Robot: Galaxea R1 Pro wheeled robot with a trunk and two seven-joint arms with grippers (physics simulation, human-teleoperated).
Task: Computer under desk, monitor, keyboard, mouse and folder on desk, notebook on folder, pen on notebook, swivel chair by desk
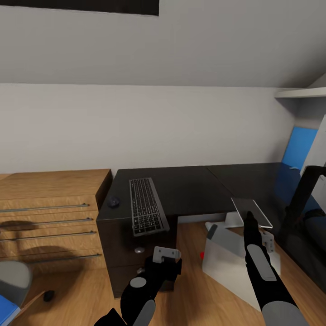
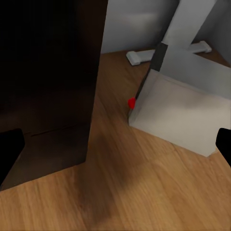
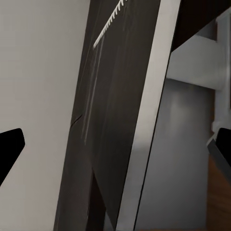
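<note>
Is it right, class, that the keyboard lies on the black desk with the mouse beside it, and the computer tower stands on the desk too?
Not quite. The keyboard does lie on the black desk with the mouse beside it, but the computer tower is not on the desk: it sits on the wooden floor below the desk's front edge. The head view shows this, and the left wrist view shows the tower on the floor.
</note>
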